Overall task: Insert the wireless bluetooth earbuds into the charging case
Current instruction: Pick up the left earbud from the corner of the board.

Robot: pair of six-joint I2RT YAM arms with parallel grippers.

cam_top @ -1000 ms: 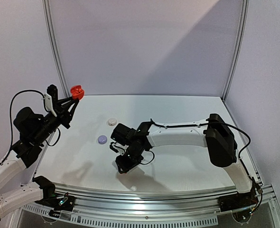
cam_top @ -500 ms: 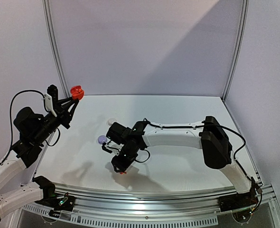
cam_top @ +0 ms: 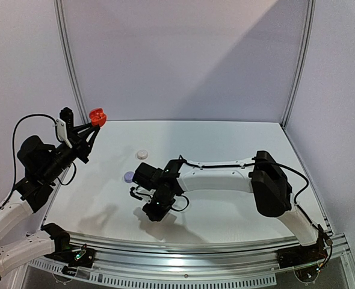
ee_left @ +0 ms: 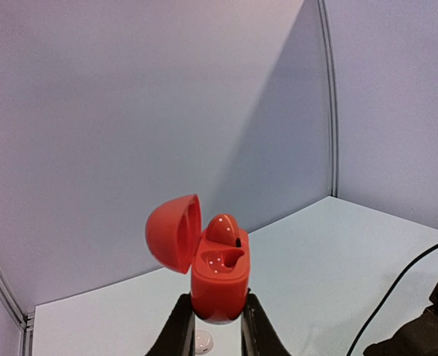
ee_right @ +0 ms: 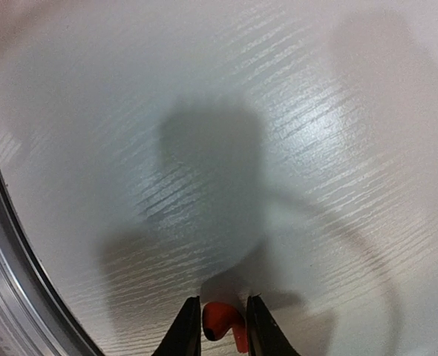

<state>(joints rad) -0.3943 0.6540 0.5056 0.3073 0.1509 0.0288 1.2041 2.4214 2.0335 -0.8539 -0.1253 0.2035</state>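
Observation:
My left gripper [cam_top: 95, 123] is raised at the far left and shut on the red-orange charging case [cam_top: 97, 115]. In the left wrist view the case [ee_left: 219, 278] stands upright between my fingers with its lid open. One red-orange earbud [ee_left: 225, 230] sits in it, and the slot beside it is empty. My right gripper [cam_top: 153, 212] hovers low over the near middle of the table. In the right wrist view it [ee_right: 220, 326] is shut on a second red-orange earbud [ee_right: 220, 320], just above the white table [ee_right: 315, 148]. No lavender or white earbuds show.
A round white case [cam_top: 142, 154] and a round lavender case [cam_top: 129, 176] lie on the table left of centre, just beyond my right wrist. The white case also shows in the left wrist view [ee_left: 202, 341]. A metal rail [cam_top: 195, 250] runs along the near edge.
My right arm has swung a little to the left, its wrist now closer to the lavender case. The left arm and the red case have not moved.

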